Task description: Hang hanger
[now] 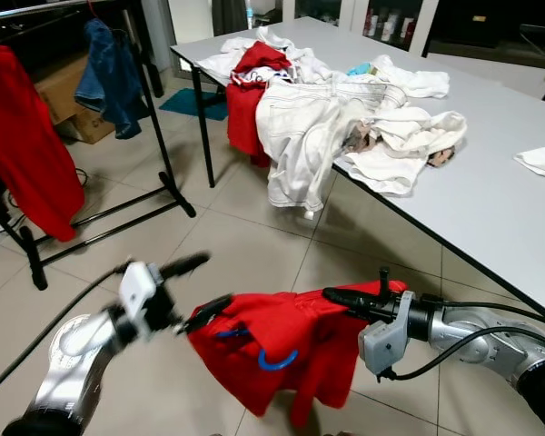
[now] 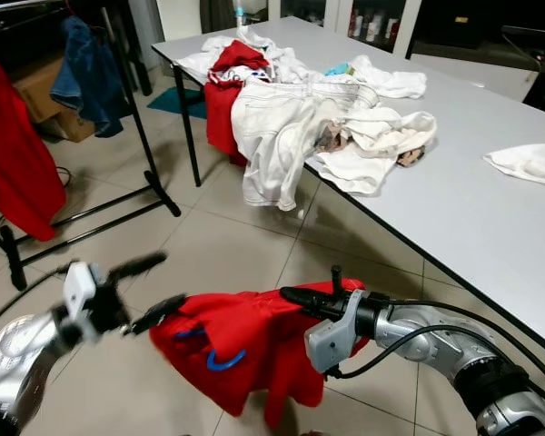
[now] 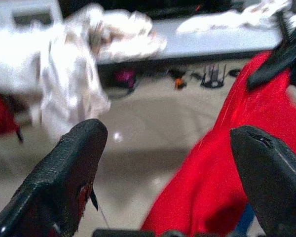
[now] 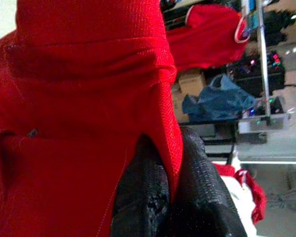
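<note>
A red garment [image 1: 282, 341] hangs low over the tiled floor, with parts of a blue hanger [image 1: 278, 361] showing on its front. My right gripper [image 1: 334, 296] is shut on the garment's upper right edge; the right wrist view has red fabric [image 4: 89, 98] pinched between the black fingers [image 4: 197, 197]. My left gripper [image 1: 200, 291] stands open at the garment's left edge, one finger above it and one touching or nearly touching the cloth. In the left wrist view the fingers [image 3: 64, 173] are wide apart, with the red cloth [image 3: 227, 163] beyond them.
A black clothes rack [image 1: 160, 118] stands at the left with a red top [image 1: 23, 150] and a denim jacket [image 1: 109, 77] hung on it. A grey table [image 1: 500, 209] at the right carries a pile of clothes [image 1: 336, 109], with white jeans draped over its edge.
</note>
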Robot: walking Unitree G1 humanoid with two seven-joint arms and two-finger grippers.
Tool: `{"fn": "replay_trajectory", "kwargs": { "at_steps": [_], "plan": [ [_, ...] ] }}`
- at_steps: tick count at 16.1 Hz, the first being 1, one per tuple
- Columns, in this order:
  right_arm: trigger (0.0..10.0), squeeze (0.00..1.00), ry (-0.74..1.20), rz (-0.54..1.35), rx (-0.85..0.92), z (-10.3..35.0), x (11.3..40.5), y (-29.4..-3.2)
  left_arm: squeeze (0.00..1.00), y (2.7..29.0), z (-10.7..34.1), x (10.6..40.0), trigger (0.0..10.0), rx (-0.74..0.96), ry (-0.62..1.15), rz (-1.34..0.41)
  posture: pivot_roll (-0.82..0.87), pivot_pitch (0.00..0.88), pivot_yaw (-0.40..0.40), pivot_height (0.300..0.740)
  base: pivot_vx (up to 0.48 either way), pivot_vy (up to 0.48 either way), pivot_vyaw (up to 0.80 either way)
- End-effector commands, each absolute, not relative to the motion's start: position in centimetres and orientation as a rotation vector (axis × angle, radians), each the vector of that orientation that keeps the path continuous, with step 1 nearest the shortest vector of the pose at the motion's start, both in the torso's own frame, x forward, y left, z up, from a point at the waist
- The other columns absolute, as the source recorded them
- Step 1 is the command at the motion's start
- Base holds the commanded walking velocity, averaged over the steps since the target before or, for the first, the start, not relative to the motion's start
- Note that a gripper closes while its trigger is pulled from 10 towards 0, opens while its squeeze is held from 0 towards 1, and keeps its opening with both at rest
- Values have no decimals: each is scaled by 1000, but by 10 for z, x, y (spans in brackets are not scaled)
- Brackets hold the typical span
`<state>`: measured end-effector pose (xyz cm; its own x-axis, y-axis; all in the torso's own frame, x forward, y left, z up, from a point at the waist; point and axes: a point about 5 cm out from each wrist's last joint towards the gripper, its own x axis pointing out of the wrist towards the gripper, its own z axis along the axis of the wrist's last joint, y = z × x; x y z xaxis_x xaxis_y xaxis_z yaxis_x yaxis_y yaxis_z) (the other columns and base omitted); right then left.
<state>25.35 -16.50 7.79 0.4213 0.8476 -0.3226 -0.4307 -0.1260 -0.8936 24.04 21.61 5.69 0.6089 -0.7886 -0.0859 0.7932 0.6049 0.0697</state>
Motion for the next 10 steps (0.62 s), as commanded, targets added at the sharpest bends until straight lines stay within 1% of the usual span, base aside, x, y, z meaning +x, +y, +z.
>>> {"fn": "replay_trajectory", "kwargs": {
  "at_steps": [1,2,3,5,7,10],
  "plan": [
    [0,0,-535,1140,-1293,95,259,-161,0,225,41,226,10000,131,175,-959,-76,0,22,740,0,0,0],
    [0,0,-560,1159,-1298,97,258,-159,0,232,31,217,10000,145,252,-975,-75,0,20,740,0,0,0],
    [0,0,-572,1169,-1297,98,258,-158,0,236,28,216,10000,142,289,-961,-72,0,18,740,0,0,0],
    [0,0,-590,1174,-1293,99,256,-155,0,240,25,216,10000,136,315,-934,-70,0,18,740,0,0,0],
    [0,0,-646,1194,-1269,100,251,-145,0,247,19,215,10000,139,362,-905,-75,0,24,740,0,0,0],
    [0,0,-670,1200,-1255,102,249,-141,0,252,15,213,10000,132,394,-878,-77,0,27,740,0,0,0]
  ]
}}
